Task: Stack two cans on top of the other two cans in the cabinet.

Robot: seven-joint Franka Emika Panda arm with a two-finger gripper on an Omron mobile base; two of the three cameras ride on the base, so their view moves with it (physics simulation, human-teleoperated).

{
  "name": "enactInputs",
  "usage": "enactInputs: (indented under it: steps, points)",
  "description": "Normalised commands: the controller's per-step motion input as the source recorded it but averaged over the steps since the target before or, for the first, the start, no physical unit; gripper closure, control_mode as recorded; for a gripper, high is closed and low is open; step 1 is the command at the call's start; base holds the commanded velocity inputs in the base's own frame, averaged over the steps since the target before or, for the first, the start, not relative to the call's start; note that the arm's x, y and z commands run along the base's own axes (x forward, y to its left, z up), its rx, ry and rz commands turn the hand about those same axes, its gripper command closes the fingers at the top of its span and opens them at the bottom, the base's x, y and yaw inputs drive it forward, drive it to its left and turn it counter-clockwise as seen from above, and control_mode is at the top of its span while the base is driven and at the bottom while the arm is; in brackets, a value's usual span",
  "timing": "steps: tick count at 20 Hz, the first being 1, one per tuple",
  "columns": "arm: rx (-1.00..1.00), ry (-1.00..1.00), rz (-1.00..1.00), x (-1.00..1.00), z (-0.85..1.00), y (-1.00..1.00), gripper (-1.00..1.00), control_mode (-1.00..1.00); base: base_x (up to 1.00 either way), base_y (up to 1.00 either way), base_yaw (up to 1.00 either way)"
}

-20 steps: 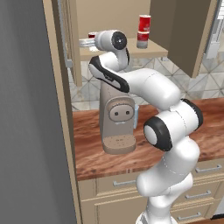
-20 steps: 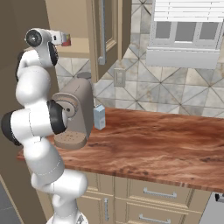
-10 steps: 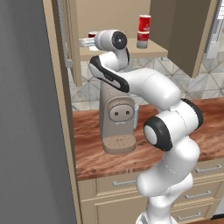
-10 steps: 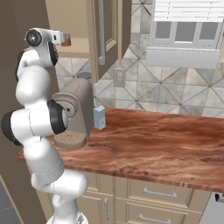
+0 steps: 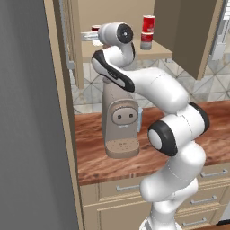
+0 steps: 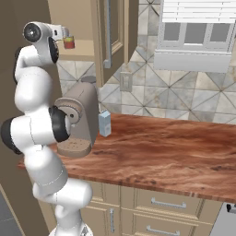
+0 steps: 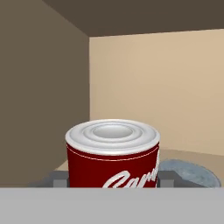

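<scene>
The cabinet [image 5: 130, 53] is open, and on the right of its shelf a bright red can [image 5: 148, 22] stands on another red can [image 5: 146, 40]. At the shelf's left end my gripper [image 5: 90, 36] reaches in, shut on the dark red can [image 5: 95, 28]. In the hand view the dark red can [image 7: 113, 153] with white lettering sits between the grey fingertips [image 7: 57, 177], close to the cabinet's left wall. Low beside it shows the grey top of another can [image 7: 188, 173]. From the right, the gripper [image 6: 63, 33] and the can [image 6: 69, 42] are just inside the cabinet [image 6: 83, 50].
A tan coffee machine [image 5: 119, 117] stands on the wooden counter [image 6: 175, 147] under the shelf, with a small blue carton [image 6: 104, 123] beside it. The cabinet door [image 5: 188, 31] hangs open at right. A tall dark panel [image 5: 27, 112] bounds the left side.
</scene>
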Motion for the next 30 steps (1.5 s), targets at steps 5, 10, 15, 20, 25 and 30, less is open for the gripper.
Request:
enactInputs:
  steps: [5,10,15,20,25,30]
  points:
    - [0.0,-0.01,0.0,-0.26,0.18,-0.31,1.0,-1.0,0.0,0.0,0.0]
    - [0.0,-0.02,-0.05,-0.27,0.12,-0.27,1.0,-1.0,0.0,0.0,0.0]
    - [0.0,0.0,-0.08,-0.06,0.0,-0.27,1.0,-1.0,0.0,0.0,0.0]
    - [0.0,0.0,-0.08,0.0,0.18,-0.11,1.0,-1.0,0.0,0.0,0.0]
    - [0.06,0.01,-0.01,0.02,0.07,0.0,1.0,-1.0,0.0,0.0,0.0]
    - [0.07,0.07,0.0,0.17,0.0,-0.03,1.0,-1.0,0.0,0.0,0.0]
